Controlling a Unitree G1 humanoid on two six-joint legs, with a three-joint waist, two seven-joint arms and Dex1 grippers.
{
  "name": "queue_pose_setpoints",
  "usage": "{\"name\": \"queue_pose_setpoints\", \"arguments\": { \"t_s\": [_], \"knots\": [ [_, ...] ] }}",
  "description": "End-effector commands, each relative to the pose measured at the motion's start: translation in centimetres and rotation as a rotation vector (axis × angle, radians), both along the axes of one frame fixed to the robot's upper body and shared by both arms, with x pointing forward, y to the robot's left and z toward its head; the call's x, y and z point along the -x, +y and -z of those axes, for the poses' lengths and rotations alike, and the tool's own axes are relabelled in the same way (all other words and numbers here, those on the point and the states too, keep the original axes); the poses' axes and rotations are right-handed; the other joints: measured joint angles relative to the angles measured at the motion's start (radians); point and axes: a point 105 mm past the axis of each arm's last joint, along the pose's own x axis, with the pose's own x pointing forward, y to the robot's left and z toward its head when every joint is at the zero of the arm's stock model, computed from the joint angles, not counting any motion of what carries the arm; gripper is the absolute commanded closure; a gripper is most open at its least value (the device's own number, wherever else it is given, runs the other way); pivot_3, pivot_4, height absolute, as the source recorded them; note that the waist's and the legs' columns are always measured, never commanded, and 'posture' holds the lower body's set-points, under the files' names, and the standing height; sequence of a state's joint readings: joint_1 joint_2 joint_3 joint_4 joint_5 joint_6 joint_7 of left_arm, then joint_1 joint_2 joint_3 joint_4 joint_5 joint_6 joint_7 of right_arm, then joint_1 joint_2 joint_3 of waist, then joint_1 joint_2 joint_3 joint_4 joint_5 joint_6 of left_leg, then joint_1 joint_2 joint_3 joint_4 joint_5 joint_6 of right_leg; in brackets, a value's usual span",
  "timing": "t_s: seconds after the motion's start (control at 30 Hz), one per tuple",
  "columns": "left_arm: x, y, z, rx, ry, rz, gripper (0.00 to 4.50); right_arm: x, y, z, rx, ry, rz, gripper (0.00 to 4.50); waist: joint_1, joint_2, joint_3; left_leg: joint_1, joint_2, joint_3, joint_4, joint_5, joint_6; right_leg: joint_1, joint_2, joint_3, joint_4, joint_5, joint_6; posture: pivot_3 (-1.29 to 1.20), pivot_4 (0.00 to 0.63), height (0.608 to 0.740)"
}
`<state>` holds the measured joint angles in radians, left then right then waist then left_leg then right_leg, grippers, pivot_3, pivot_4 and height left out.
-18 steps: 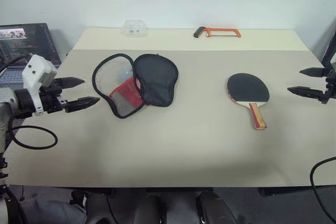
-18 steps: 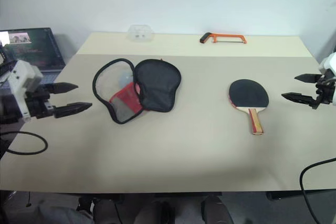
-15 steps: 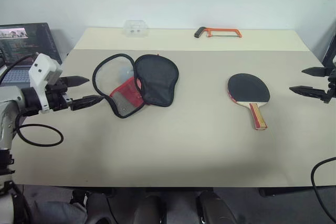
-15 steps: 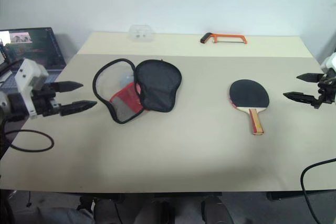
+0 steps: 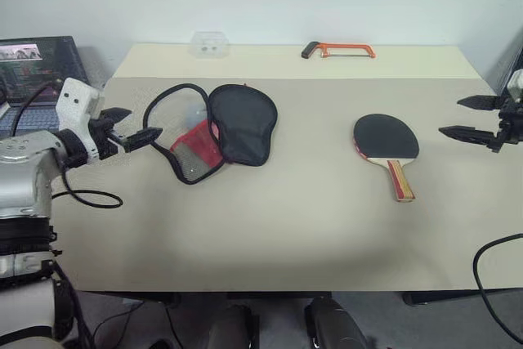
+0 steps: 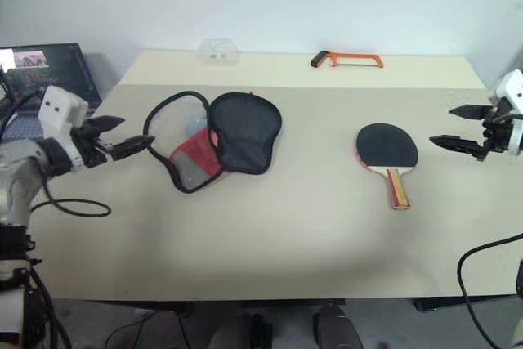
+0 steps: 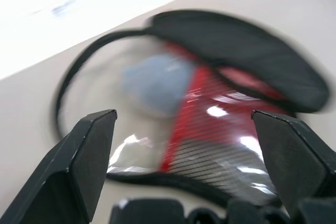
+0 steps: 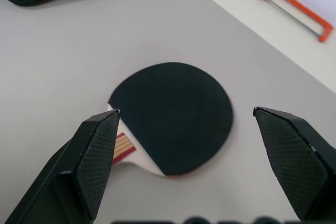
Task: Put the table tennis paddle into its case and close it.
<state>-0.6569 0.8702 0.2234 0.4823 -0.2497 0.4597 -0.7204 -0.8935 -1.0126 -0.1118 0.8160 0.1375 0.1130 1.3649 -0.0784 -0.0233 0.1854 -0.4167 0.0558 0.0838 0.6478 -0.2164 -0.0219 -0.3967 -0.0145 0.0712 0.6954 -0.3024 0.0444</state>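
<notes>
The table tennis paddle lies flat on the right half of the table, black face up, with its striped handle pointing at the near edge. The case lies unzipped at the left. Its black half is folded to the right, and its red and mesh half faces up with a grey-blue lump in it. My left gripper is open just left of the case's zipper rim, apart from it. Right of the paddle hovers my right gripper, open and empty; the right wrist view frames the paddle between its fingers.
An orange hacksaw and a small clear plastic box lie along the table's far edge. A laptop stands off the table's left side. Bare tabletop stretches between case and paddle and along the near edge.
My left gripper has moved right and a little away from me, close to the case's rim. The right gripper has shifted slightly left toward the paddle. Case and paddle have not moved.
</notes>
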Motion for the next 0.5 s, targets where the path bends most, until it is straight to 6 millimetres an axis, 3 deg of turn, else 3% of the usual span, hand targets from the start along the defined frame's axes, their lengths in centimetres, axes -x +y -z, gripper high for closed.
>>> {"name": "queue_pose_setpoints", "arguments": {
  "t_s": [0.03, 0.13, 0.23, 0.33, 0.5],
  "knots": [
    [-1.2, 3.1, 1.6, 0.015, 0.034, -0.319, 0.00, 0.3, -0.8, -1.6, 0.009, -0.063, 0.021, 0.03, 0.005, 0.000, 0.000, 0.000, 0.000, -0.001, 0.000, 0.000, 0.000, 0.000, 0.000, 0.000, 0.000, 0.000, 0.000, 0.00, 0.150, 0.740],
    [-2.8, -1.3, 5.2, 0.118, 0.115, -0.232, 0.00, 0.4, -1.1, -1.0, 0.015, -0.037, 0.043, 0.03, 0.019, 0.000, 0.000, 0.000, -0.003, 0.000, 0.000, 0.000, 0.000, 0.000, -0.003, 0.000, 0.000, -0.001, 0.001, 0.00, 0.150, 0.740],
    [-4.1, -5.0, 7.4, 0.209, 0.177, -0.211, 0.00, 0.6, -1.3, -1.0, 0.025, -0.017, 0.039, 0.03, 0.032, 0.000, 0.000, -0.001, -0.007, 0.000, 0.001, 0.000, 0.000, 0.000, -0.004, -0.001, 0.001, -0.001, 0.002, 0.00, 0.150, 0.740],
    [-4.7, -7.2, 9.1, 0.245, 0.210, -0.218, 0.00, 0.5, -1.6, -0.4, 0.057, -0.001, 0.059, 0.03, 0.044, 0.000, 0.000, -0.001, -0.009, -0.001, 0.002, 0.000, 0.000, 0.001, -0.004, -0.002, 0.001, -0.001, 0.002, 0.00, 0.150, 0.740],
    [-5.4, -9.8, 10.8, 0.330, 0.253, -0.228, 0.00, 0.8, -1.7, -2.0, 0.058, -0.032, 0.062, 0.03, 0.051, 0.003, -0.002, 0.001, -0.010, -0.001, 0.002, 0.001, -0.001, 0.003, -0.004, -0.002, 0.001, -0.001, 0.002, 0.00, 0.150, 0.740]
  ]
}}
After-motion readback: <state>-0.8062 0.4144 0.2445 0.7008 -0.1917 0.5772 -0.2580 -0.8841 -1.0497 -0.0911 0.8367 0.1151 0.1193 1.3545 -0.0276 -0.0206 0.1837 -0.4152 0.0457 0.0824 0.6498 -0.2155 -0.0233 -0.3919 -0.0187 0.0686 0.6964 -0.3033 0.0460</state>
